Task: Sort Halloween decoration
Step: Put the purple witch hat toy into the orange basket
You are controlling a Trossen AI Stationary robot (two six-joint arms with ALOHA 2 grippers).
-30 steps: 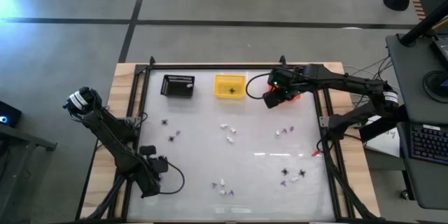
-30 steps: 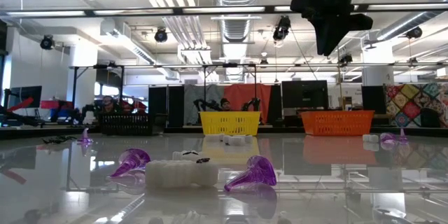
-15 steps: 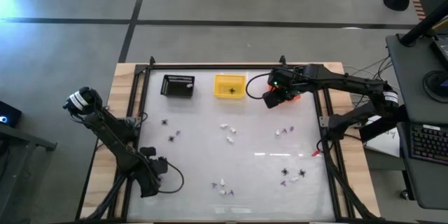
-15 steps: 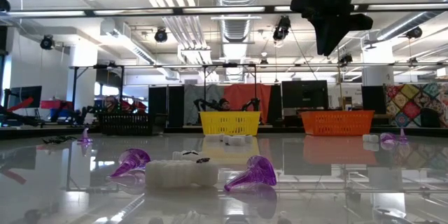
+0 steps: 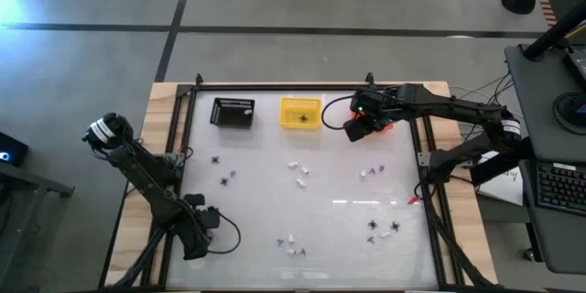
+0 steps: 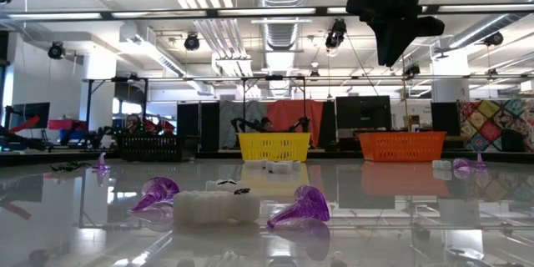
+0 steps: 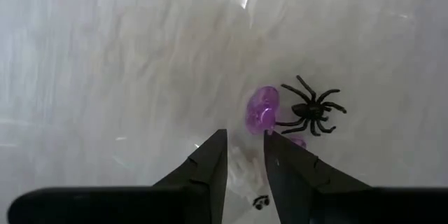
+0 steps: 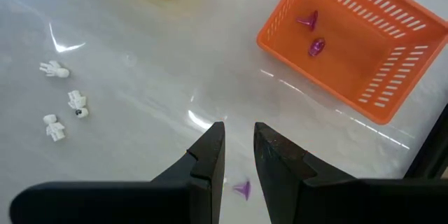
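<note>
The Halloween decoration lies scattered on the white table: black spiders (image 5: pixel 222 181), white bits (image 5: pixel 295 166) and purple bits (image 5: pixel 379 170). My left gripper (image 5: pixel 206 211) hovers low at the near left, open by a narrow gap. Its wrist view shows a spider (image 7: pixel 312 109) and a purple bit (image 7: pixel 262 109) just ahead of the gripper (image 7: pixel 245 140), and a white bit (image 7: pixel 241 171) in the gap. My right gripper (image 5: pixel 353 130) hangs high (image 6: pixel 392 54) beside the orange basket (image 8: pixel 350 56), narrowly open (image 8: pixel 239 131) and empty. Two purple bits (image 8: pixel 313 35) lie in that basket.
A black basket (image 5: pixel 233 112), a yellow basket (image 5: pixel 300 113) with a dark bit inside, and the orange basket (image 5: pixel 385 126) stand in a row along the far edge. A dark frame rail (image 5: pixel 275 85) borders the table. More trinkets lie near the near edge (image 5: pixel 293 245) and near right (image 5: pixel 385 227).
My left arm has shifted a little at the near left of the table. The trinkets and baskets lie as they did.
</note>
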